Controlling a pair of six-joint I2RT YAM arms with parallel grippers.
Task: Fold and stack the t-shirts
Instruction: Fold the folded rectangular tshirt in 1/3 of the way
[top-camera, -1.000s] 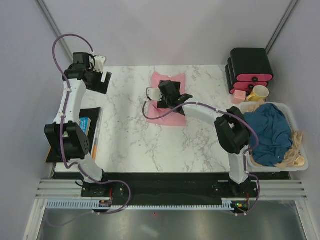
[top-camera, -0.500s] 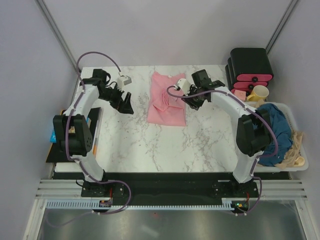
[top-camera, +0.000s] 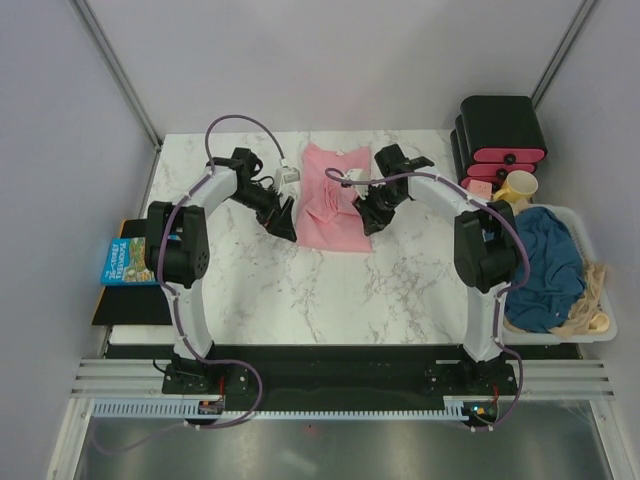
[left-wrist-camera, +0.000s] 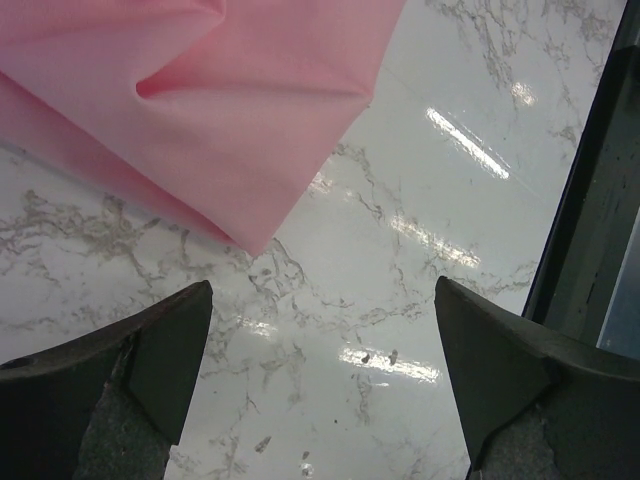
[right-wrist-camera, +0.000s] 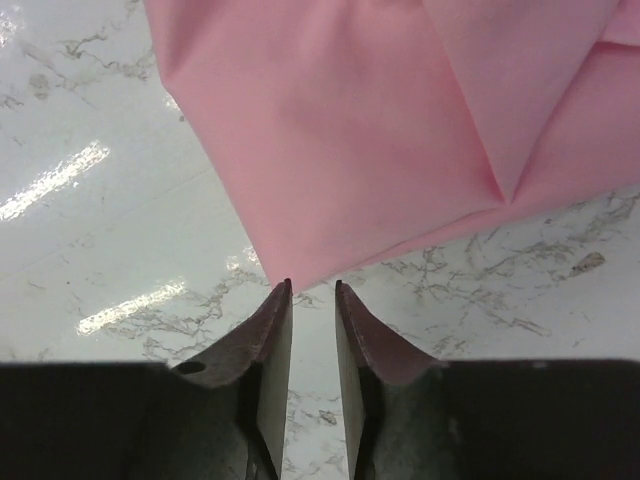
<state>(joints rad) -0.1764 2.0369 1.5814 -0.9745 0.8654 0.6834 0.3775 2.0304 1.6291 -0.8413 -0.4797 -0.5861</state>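
Observation:
A light pink t-shirt (top-camera: 335, 205) lies partly folded at the back middle of the marble table (top-camera: 300, 290). My left gripper (top-camera: 286, 224) hovers at its near left corner. In the left wrist view that gripper (left-wrist-camera: 322, 285) is open wide over bare marble, with the pink t-shirt's corner (left-wrist-camera: 230, 120) just ahead. My right gripper (top-camera: 371, 220) is at the near right corner. In its wrist view the right gripper (right-wrist-camera: 312, 285) stands with a narrow gap, marble showing between the fingers, and the shirt's corner (right-wrist-camera: 360, 130) ends right at the tips. A dark teal-blue t-shirt (top-camera: 540, 262) is bunched in the basket.
A white basket (top-camera: 603, 325) at the right edge also holds beige cloth (top-camera: 586, 298). Black boxes with pink fronts (top-camera: 500, 132) and a yellow mug (top-camera: 519, 186) stand at the back right. A blue book (top-camera: 126, 262) lies on a black board on the table's left side.
Both arms swung in to the pink shirt's near corners, the left from the far left. The right gripper's jaws narrowed from wide open to a slim gap.

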